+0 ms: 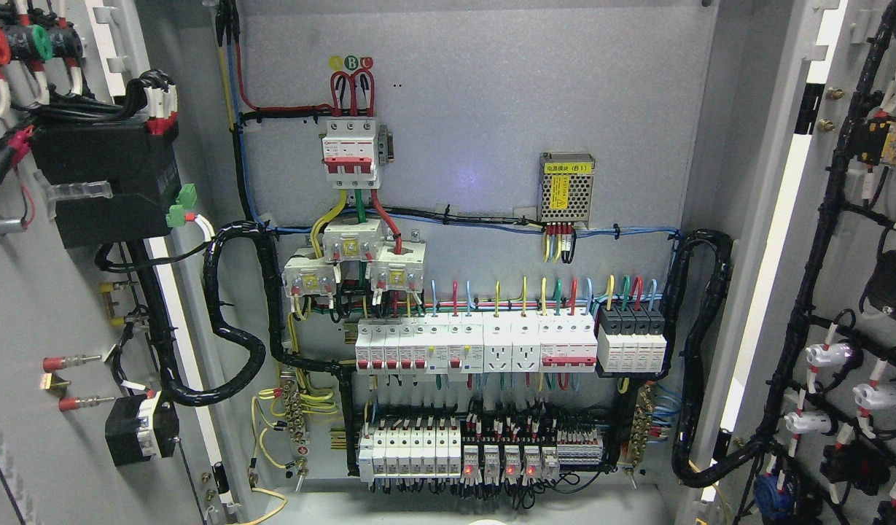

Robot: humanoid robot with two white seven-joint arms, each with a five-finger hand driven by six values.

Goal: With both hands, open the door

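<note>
Our hands are both out of shot, so we can't tell their state. The left door [47, 306] and right door [841, 292] stand swung wide open, baring the cabinet's breakers [448, 346].

Both doors [47, 292] swung wide; breakers [477, 354] and wiring crowd the cabinet interior.
</note>
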